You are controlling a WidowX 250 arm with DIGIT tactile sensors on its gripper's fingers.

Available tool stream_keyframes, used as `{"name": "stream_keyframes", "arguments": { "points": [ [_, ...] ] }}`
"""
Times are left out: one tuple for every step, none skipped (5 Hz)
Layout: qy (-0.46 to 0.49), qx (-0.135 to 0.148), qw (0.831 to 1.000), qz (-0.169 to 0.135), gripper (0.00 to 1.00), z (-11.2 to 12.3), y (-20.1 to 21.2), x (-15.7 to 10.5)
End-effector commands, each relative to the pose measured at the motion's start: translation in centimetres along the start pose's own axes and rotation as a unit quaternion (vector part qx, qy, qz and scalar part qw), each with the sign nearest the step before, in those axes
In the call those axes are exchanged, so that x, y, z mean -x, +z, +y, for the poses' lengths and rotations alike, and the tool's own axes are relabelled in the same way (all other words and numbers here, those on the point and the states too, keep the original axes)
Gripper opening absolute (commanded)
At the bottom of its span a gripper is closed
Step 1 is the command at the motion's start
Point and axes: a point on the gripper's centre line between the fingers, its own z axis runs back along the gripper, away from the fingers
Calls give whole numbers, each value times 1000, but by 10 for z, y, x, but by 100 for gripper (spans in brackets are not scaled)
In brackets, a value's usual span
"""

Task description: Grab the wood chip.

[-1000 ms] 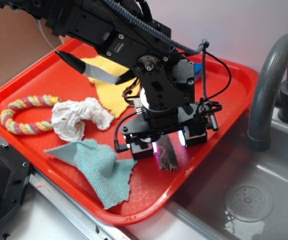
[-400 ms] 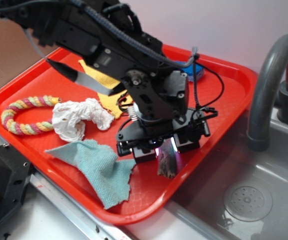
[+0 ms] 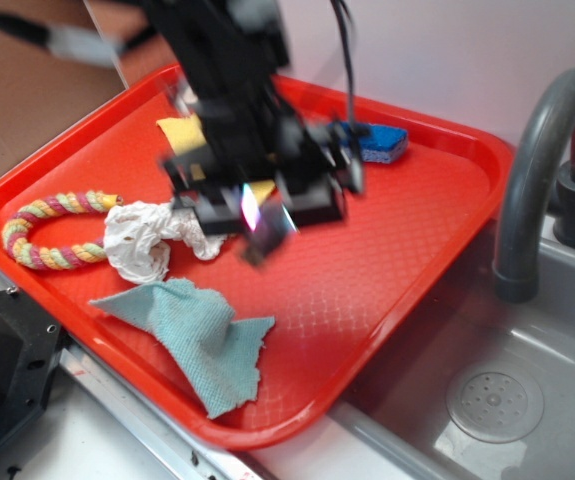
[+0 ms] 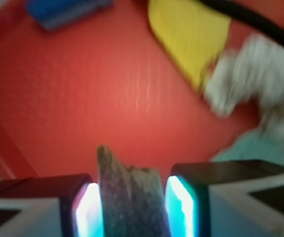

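Wrist view shows my gripper (image 4: 132, 205) clamped on the wood chip (image 4: 129, 197) — the rough grey-brown piece sits upright between my two lit pads (image 4: 88, 207), its jagged tip poking out beyond them, with the red tray (image 4: 82, 98) well below it. From the exterior view my gripper (image 3: 257, 215) is blurred but clearly raised off the tray (image 3: 407, 250), and the wood chip (image 3: 260, 238) hangs from it above the tray's middle, touching nothing else. Just left of me lies the crumpled white paper (image 3: 152, 235), and further left the coloured rope ring (image 3: 47, 232). Nearer the front edge lies the teal cloth (image 3: 202, 335). Behind my arm a yellow cloth (image 3: 182, 132) peeks out, and at the far side lies the blue sponge (image 3: 382, 143). Right of the tray are the grey sink (image 3: 487, 400) and the faucet (image 3: 537, 170), well apart from me
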Motion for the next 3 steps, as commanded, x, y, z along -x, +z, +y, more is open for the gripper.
{"name": "stream_keyframes", "arguments": {
  "points": [
    [-187, 66, 980, 23, 0, 22, 112, -54],
    [-129, 120, 984, -24, 0, 54, 140, -57],
    [-91, 83, 992, -19, 0, 54, 125, -61]
  ]
}}
